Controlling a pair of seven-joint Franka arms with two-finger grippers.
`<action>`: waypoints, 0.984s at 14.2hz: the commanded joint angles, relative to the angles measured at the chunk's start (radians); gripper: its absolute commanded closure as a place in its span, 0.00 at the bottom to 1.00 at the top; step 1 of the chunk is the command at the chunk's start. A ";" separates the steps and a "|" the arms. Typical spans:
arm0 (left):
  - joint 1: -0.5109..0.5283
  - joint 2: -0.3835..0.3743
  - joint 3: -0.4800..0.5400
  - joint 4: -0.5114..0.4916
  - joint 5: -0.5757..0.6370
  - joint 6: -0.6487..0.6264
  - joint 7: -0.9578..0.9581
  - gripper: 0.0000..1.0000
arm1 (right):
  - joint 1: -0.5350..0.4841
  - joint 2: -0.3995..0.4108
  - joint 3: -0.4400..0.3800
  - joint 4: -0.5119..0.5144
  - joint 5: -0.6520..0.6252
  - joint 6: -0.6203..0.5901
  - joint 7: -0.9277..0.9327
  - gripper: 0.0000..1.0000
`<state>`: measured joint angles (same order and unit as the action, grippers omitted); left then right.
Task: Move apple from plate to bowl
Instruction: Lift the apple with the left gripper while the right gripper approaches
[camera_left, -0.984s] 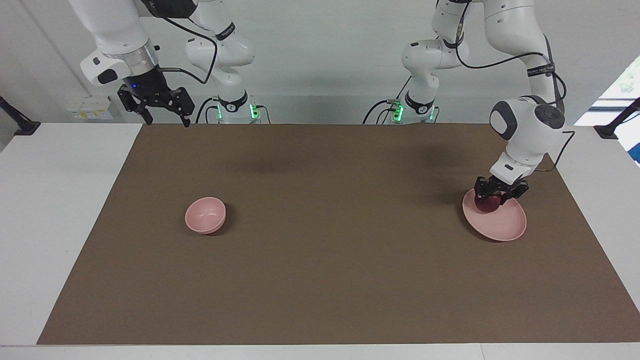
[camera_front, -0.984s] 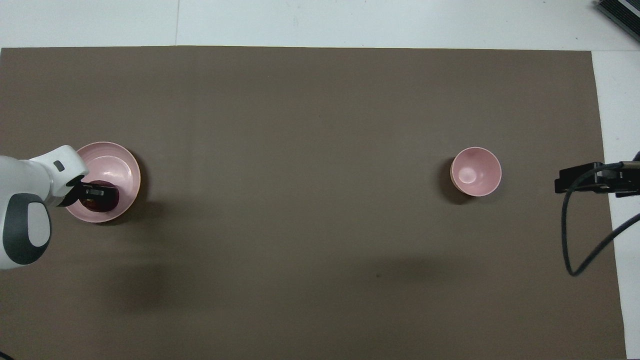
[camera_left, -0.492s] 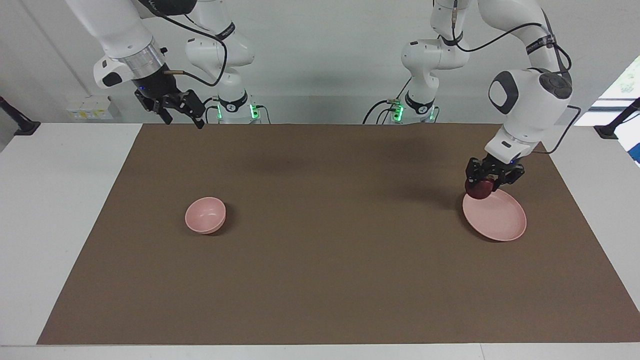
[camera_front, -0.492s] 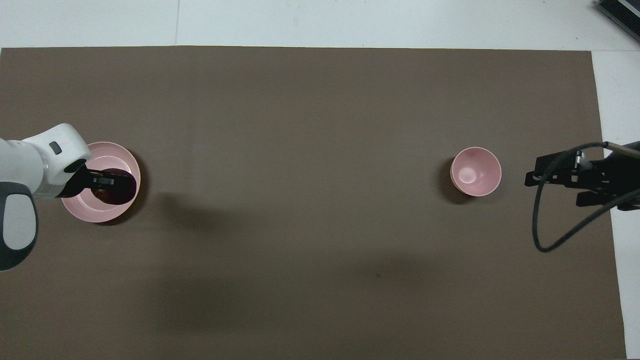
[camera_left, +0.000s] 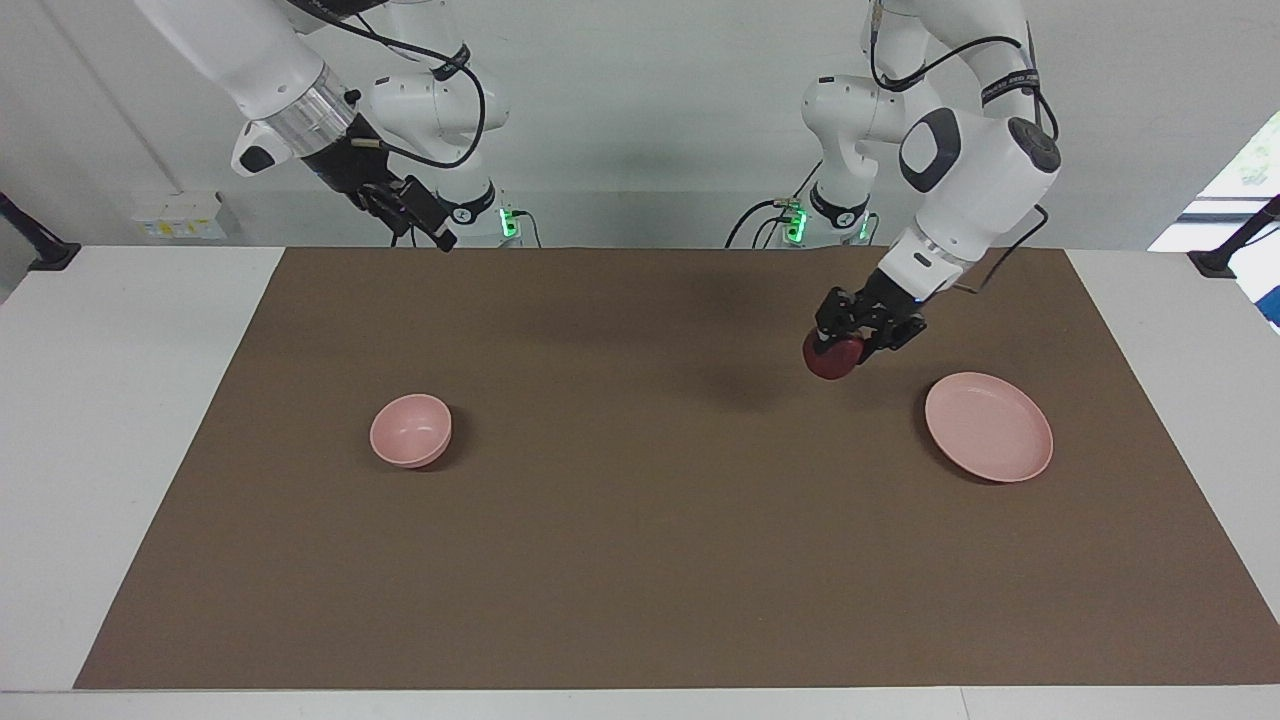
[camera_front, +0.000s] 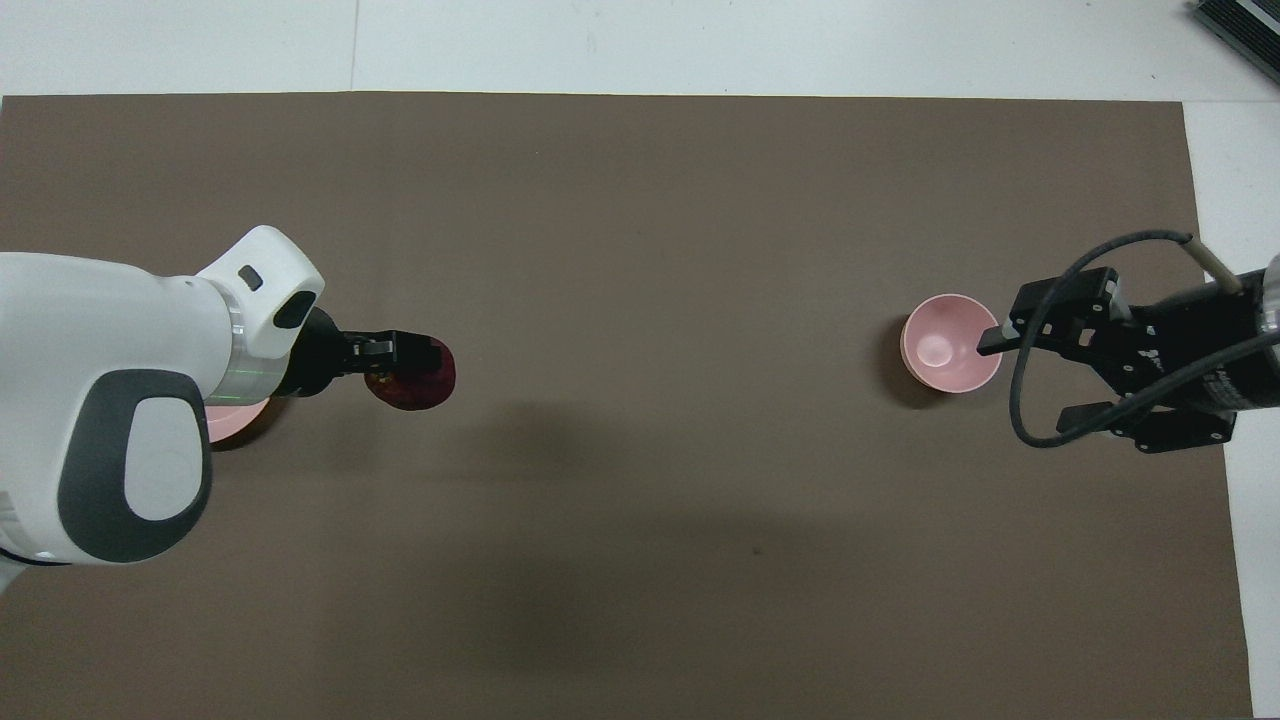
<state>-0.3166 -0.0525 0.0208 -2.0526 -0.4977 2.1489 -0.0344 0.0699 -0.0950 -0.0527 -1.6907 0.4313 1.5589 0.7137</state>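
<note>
Now the left tool (camera_left: 845, 345) grips the apple (camera_left: 834, 358) in the air over the brown mat (camera_left: 640, 560) on the desk (camera_left: 110, 420), beside the plate (camera_left: 990, 440), which lies toward the left arm's end. Its jaws are clamped on the fruit. The right tool (camera_front: 1040, 375) hangs with jaws wide apart above the mat, near the bowl (camera_left: 411, 430).

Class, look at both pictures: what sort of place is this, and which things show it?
Probably a robotics lab or test bench, not a kitchen. Two white arms stand at a table covered by a brown mat. The left gripper carries an apple in the air; only a plate and bowl lie there.
</note>
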 joint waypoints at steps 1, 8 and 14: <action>-0.080 0.013 0.010 0.031 -0.116 0.044 -0.054 1.00 | -0.002 -0.003 0.001 -0.023 0.098 0.044 0.139 0.00; -0.190 0.013 -0.080 0.028 -0.353 0.300 -0.099 1.00 | 0.039 0.096 0.001 -0.066 0.426 0.275 0.401 0.00; -0.190 0.013 -0.211 0.026 -0.472 0.569 -0.107 1.00 | 0.105 0.152 0.001 -0.079 0.526 0.323 0.517 0.00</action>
<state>-0.4935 -0.0432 -0.1888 -2.0378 -0.9406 2.6632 -0.1352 0.1614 0.0496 -0.0515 -1.7561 0.9204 1.8625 1.2031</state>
